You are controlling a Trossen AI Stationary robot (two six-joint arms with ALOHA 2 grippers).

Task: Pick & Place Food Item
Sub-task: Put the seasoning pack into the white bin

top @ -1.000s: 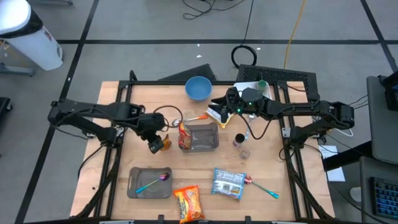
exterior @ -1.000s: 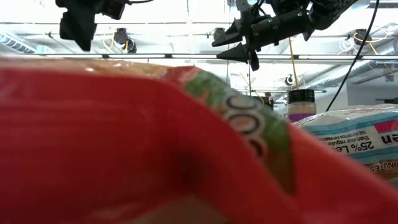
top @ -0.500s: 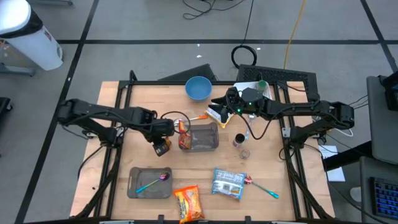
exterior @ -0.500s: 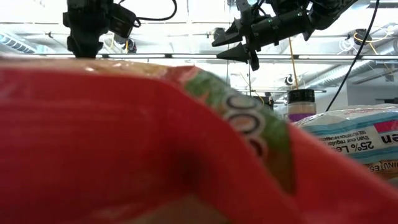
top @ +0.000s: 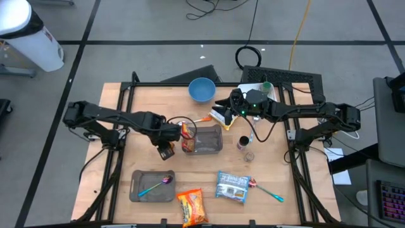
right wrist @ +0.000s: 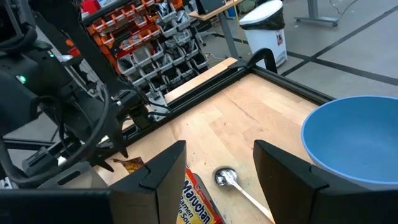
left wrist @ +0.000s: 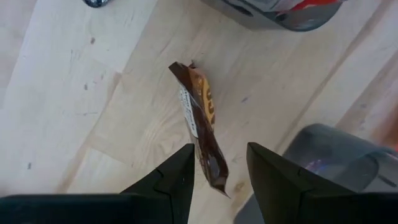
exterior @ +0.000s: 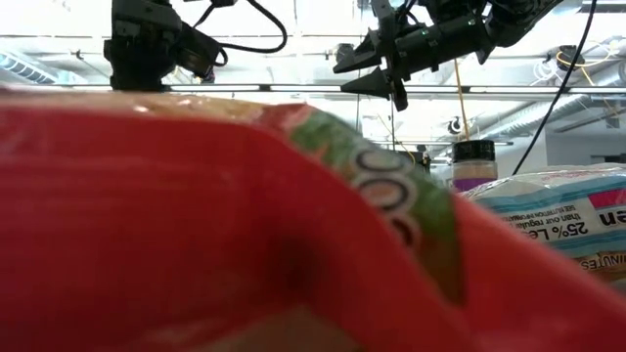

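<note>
A brown snack packet [left wrist: 200, 118] lies under my left gripper [left wrist: 219, 149], which is part open. The packet is on bare wood at the table's middle left [top: 166, 152], just left of a clear grey container [top: 207, 140]. The right wrist view shows the packet [right wrist: 129, 165] below that gripper too. A red noodle packet [top: 187, 137] stands against the container's left end. My right gripper [top: 220, 109] hovers open and level at the far side, near the blue bowl [top: 202, 89], with nothing between its fingers [right wrist: 214, 180]. My left gripper has nothing between its two fingers, coming from above and pointing down. The packet rests on the table below the fingers, edge-on.
A grey tray [top: 140, 193] with a spoon lies near left. An orange chip bag [top: 191, 206] and a blue-white packet [top: 232, 186] lie at the near edge. A small jar [top: 243, 142] stands right of the container. A spoon [top: 202, 118] lies behind the container.
My left gripper has come down, tipping toward straight down. The brown packet has stayed where it was on the table.
</note>
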